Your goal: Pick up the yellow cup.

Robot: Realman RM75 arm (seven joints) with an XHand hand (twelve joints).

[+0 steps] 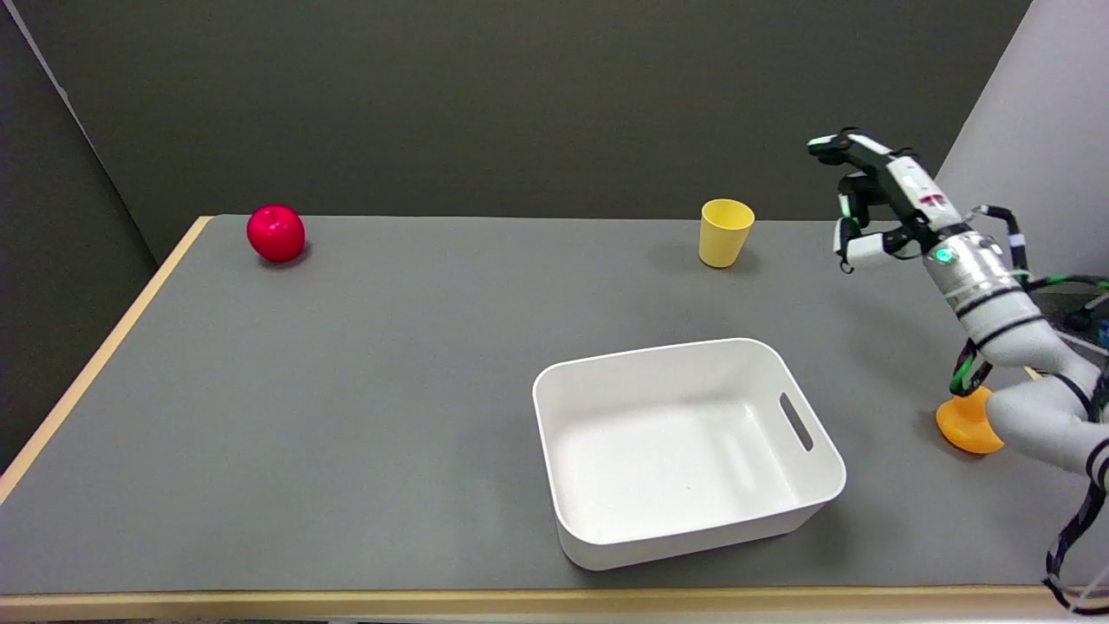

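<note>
The yellow cup (725, 231) stands upright near the table's far edge, right of centre. My right hand (875, 199) hovers in the air to the right of the cup, a clear gap between them. Its fingers are spread apart and point toward the cup, with nothing held in them. The white forearm runs down to the picture's lower right.
A white bin (806, 485) with a slot handle sits empty at the front centre. A red apple (275, 232) lies at the far left. An orange object (966, 423) sits partly hidden behind my right arm. The table's wooden edge (95, 364) runs along the left.
</note>
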